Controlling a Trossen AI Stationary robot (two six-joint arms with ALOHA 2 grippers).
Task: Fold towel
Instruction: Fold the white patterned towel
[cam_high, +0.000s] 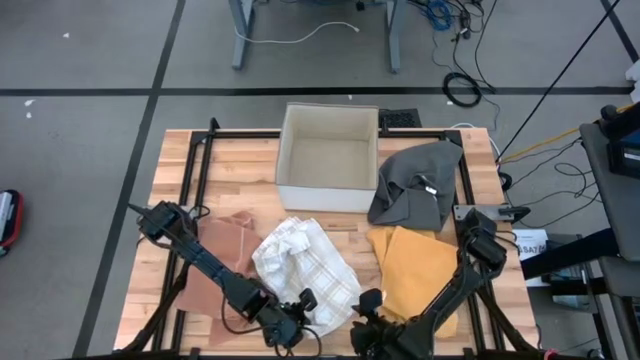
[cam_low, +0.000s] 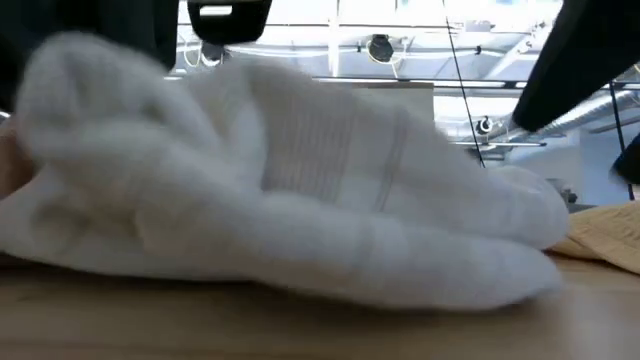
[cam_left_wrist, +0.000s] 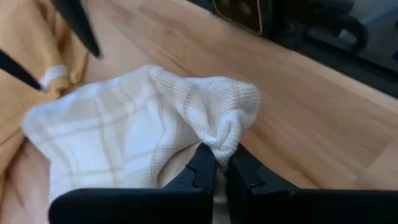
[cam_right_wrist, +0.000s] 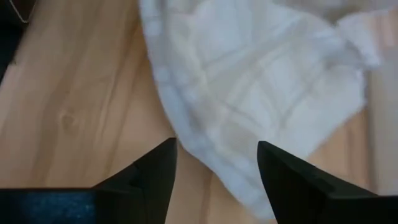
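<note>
A white checked towel (cam_high: 300, 270) lies crumpled on the wooden table, near the middle of its front half, and fills the low view (cam_low: 280, 200). My left gripper (cam_left_wrist: 222, 165) is at the towel's near edge (cam_high: 297, 322) and is shut on it. My right gripper (cam_right_wrist: 214, 168) stands open just to the right (cam_high: 365, 318). Its two fingers are on either side of the towel's near right edge (cam_right_wrist: 205, 149), above the wood, and I see no touch. My left gripper pinches a bunched-up corner (cam_left_wrist: 222, 135) of the towel between its two fingers, on the towel's near side. The fingers come slanting down from the near left. The cloth is gathered in several folds at the fingertips, and the rest of the towel lies slack on the table.
A yellow cloth (cam_high: 415, 270) lies right of the towel, a brownish cloth (cam_high: 225, 250) lies to its left, and a grey cloth (cam_high: 415, 185) lies at the far right. A white open box (cam_high: 328, 157) stands at the far middle. Bare wood (cam_left_wrist: 311, 106) shows along the near edge.
</note>
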